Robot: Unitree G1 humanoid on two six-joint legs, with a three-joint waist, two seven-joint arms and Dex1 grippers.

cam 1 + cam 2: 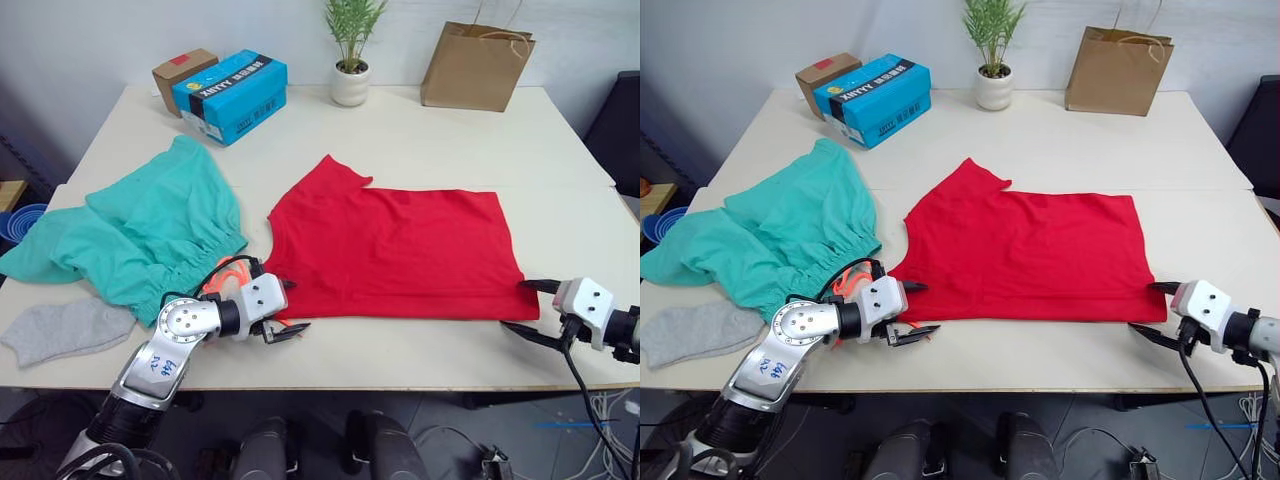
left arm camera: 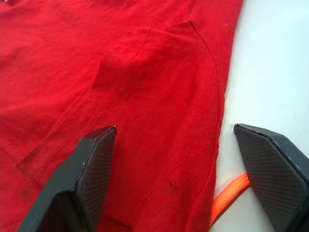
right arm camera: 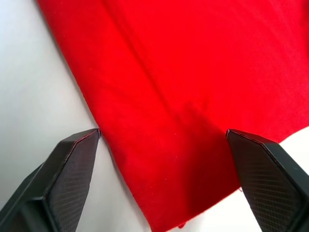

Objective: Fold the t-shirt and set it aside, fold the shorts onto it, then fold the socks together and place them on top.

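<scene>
**Red shirt between 2 open grippers on the pale table**

The pale table [image 1: 420,140] carries the clothes in front and, at the far edge, a blue box [image 1: 232,95], a brown box [image 1: 183,72], a potted plant [image 1: 352,50] and a paper bag [image 1: 476,65].

The left gripper [image 1: 288,308] stands at the near left corner of the t-shirt [image 1: 400,245], its 2 fingers spread wide; in the left wrist view one finger is over the red cloth and the other over bare table. The right gripper [image 1: 525,307] is also wide open, at the near right corner of the shirt, its fingers to each side of that corner.

The t-shirt lies flat, long axis running left to right, one sleeve pointing to the far left. Its neck is hard to make out.

The shorts [image 1: 140,235] lie crumpled left of the shirt, the orange drawstring [image 1: 228,272] partly hidden behind the left gripper. A grey sock [image 1: 65,328] lies at the near left edge; I cannot tell if it is 1 sock or 2.
</scene>
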